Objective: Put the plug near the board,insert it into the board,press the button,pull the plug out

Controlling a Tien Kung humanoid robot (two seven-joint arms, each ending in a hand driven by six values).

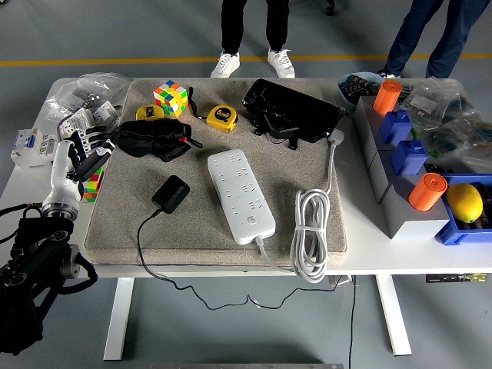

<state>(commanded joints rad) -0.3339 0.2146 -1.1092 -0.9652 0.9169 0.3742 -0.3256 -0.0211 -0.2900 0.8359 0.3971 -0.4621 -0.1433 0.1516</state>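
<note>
1. Head view, task items. Black square plug adapter with a thin black cord [171,194]: lies flat on the grey felt mat [307,177], just left of the white oblong power strip board [241,195], close by but apart from it and seated in no socket. Its cord trails off the mat's near edge and hangs below the white desk [361,257].
2. Head view, left hand [79,151]: raised at the mat's left edge, well left of the plug; fingers loosely spread, holding nothing. Right hand: out of view.
3. Head view, other items. Coiled white cable [311,231] right of the board; black pouch [154,139], multicoloured puzzle cube [171,98] and yellow tape measure [222,117] at the mat's far side.
4. Step, as judged: plug near the board and unplugged fits either the stage just ahead of insertion or the stage after pulling out; the pictures do not settle which, so no next move can be fixed.
</note>
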